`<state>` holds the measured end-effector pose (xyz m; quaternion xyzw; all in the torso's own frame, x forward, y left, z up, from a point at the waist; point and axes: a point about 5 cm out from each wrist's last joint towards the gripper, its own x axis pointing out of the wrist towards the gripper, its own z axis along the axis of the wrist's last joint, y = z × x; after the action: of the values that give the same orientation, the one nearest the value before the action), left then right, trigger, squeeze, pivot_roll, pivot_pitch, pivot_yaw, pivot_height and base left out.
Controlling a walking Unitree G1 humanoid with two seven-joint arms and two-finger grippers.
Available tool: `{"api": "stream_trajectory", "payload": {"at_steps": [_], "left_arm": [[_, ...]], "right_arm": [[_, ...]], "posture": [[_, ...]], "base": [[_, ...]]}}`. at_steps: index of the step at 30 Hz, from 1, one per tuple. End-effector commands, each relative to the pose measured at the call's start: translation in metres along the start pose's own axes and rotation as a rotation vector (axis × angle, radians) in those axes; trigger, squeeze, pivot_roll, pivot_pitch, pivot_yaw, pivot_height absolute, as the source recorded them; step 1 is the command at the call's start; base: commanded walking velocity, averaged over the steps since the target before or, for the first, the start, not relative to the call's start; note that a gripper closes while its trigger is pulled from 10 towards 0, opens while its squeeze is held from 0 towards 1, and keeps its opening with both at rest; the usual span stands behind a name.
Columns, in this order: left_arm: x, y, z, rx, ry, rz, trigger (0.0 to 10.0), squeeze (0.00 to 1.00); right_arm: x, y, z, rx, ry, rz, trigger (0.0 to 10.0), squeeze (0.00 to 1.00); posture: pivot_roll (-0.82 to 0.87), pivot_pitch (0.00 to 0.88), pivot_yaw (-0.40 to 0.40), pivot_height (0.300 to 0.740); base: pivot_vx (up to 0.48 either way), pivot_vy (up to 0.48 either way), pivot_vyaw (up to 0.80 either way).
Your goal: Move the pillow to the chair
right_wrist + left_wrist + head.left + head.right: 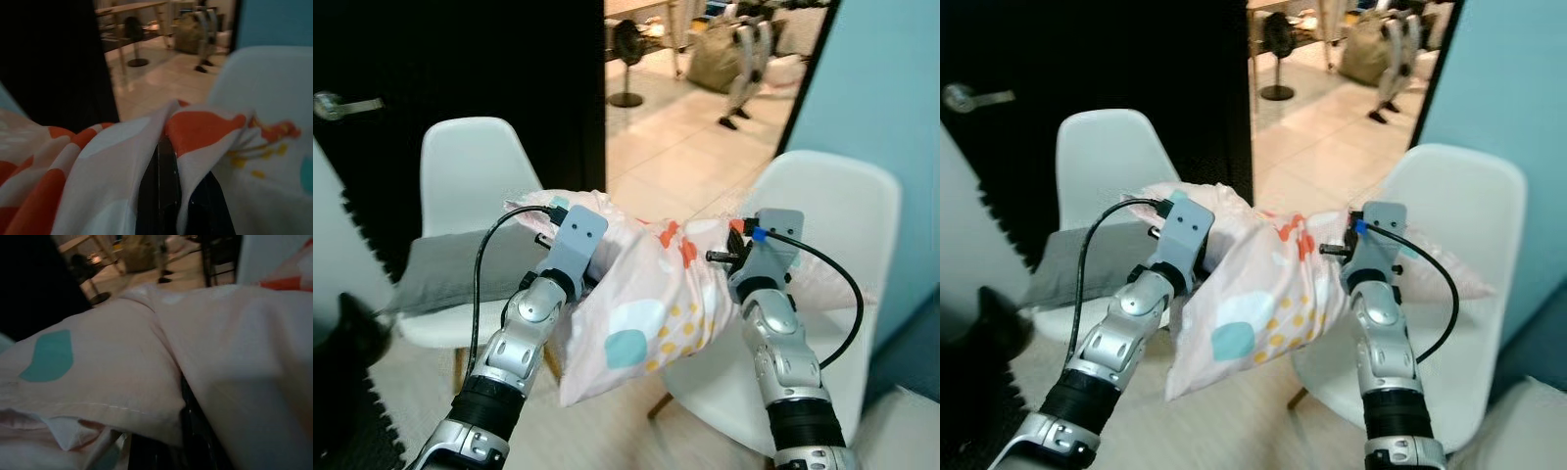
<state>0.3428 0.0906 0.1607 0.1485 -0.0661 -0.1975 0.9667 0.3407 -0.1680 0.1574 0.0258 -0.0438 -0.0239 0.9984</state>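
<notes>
Two white chairs are seen ahead: the right chair (pixel 842 211) and the left chair (pixel 470 166), on whose seat a grey cushion (pixel 450 269) is laid. The pillow (pixel 646 294) (pale pink, with teal, orange and yellow marks) is held up in the air over the right chair's front edge. It is gripped at either end, fabric pinched by the left gripper (pixel 188 431) and the right gripper (pixel 164 191).

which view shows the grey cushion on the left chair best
The left eye view: the grey cushion lies on the left white chair, most of its top visible past the left arm. The right eye view shows the same cushion, more cut off by that arm. The wrist views look at the pillow instead.
</notes>
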Motion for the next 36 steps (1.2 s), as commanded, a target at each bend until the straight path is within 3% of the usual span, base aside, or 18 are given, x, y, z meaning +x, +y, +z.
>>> {"api": "stream_trajectory", "payload": {"at_steps": [1, 23, 29, 32, 36], "left_arm": [[0.002, -0.007, 0.005, 0.014, -0.032, -0.028, 10.0, 0.0], [0.002, -0.001, -0.005, 0.036, -0.002, -0.036, 10.0, 0.0], [0.001, 0.003, -0.014, -0.051, 0.044, 0.029, 10.0, 0.0], [-0.005, 0.014, -0.027, -0.124, 0.104, 0.123, 10.0, 0.0], [-0.009, 0.019, -0.03, -0.12, 0.11, 0.168, 10.0, 0.0]], "right_arm": [[0.003, 0.015, 0.016, -0.013, -0.077, 0.058, 10.0, 0.0], [0.002, 0.021, 0.014, -0.025, -0.064, 0.082, 10.0, 0.0], [0.002, 0.022, 0.011, -0.02, -0.055, 0.085, 10.0, 0.0], [0.002, 0.026, 0.004, -0.016, -0.023, 0.107, 10.0, 0.0], [0.001, 0.031, -0.003, -0.008, 0.015, 0.149, 10.0, 0.0]], "posture": [[-0.05, 0.044, 0.021, 0.74], [-0.05, 0.02, 0.02, 0.74], [-0.05, 0.024, 0.018, 0.74], [-0.05, 0.031, 0.018, 0.74], [-0.05, 0.034, 0.005, 0.74]], "base": [[0.0, 0.0, -0.8], [0.0, 0.0, -0.8], [0.0, 0.0, -0.8], [0.0, 0.0, -0.8], [0.0, 0.0, -0.8]]}}
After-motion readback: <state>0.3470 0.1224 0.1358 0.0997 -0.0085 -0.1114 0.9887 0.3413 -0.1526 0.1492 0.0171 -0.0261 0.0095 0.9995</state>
